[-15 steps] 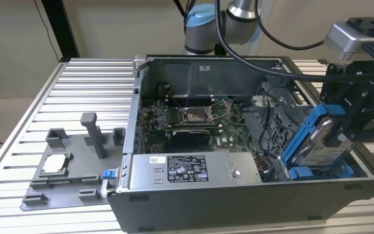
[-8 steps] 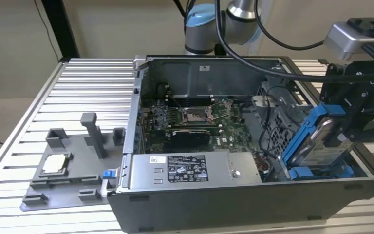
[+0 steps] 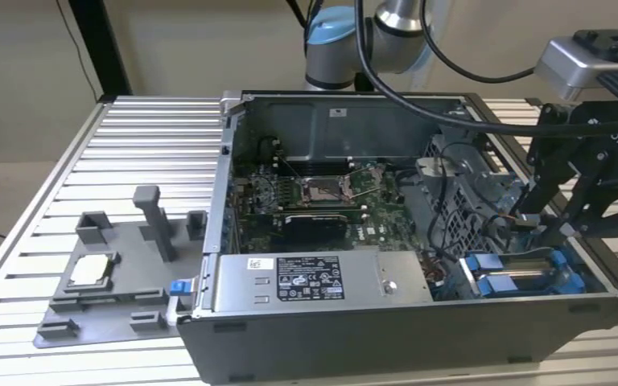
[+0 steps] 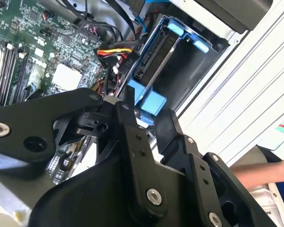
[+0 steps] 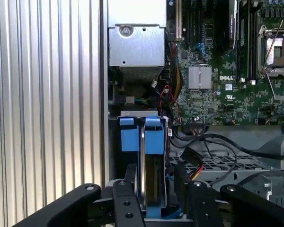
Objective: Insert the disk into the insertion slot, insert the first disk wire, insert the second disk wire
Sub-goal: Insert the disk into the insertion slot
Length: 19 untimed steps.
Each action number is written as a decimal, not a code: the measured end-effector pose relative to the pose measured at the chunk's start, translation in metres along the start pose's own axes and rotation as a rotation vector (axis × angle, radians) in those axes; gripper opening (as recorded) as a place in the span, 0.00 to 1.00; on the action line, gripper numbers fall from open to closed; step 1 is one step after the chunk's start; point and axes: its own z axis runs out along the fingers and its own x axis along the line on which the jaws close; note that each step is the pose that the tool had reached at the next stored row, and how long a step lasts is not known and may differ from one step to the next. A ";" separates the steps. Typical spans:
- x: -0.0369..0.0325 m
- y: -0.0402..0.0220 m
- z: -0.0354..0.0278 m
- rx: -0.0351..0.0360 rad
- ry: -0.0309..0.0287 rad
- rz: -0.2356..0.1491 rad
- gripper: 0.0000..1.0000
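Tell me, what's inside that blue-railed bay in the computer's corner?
The disk, silver in its blue carrier, stands on edge inside the insertion slot. The gripper covers its near end, and the slot's floor cannot be seen.

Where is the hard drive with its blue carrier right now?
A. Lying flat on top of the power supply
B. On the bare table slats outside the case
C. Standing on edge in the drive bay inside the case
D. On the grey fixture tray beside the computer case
C: in the second wrist view the blue-framed disk stands on edge between the walls of the insertion slot, close to the motherboard.
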 end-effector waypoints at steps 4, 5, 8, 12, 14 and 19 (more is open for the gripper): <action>0.0000 0.0000 0.0001 0.0000 0.0001 0.000 1.00; 0.0000 0.0000 0.0002 0.0000 0.0000 0.000 1.00; 0.0000 0.0000 0.0003 0.0000 0.0000 0.000 1.00; 0.0001 -0.0001 0.0021 0.0011 -0.0036 0.000 1.00; 0.0001 -0.0004 0.0034 0.0026 -0.0129 -0.001 1.00; 0.0002 -0.0036 0.0066 0.0092 -0.0307 -0.001 1.00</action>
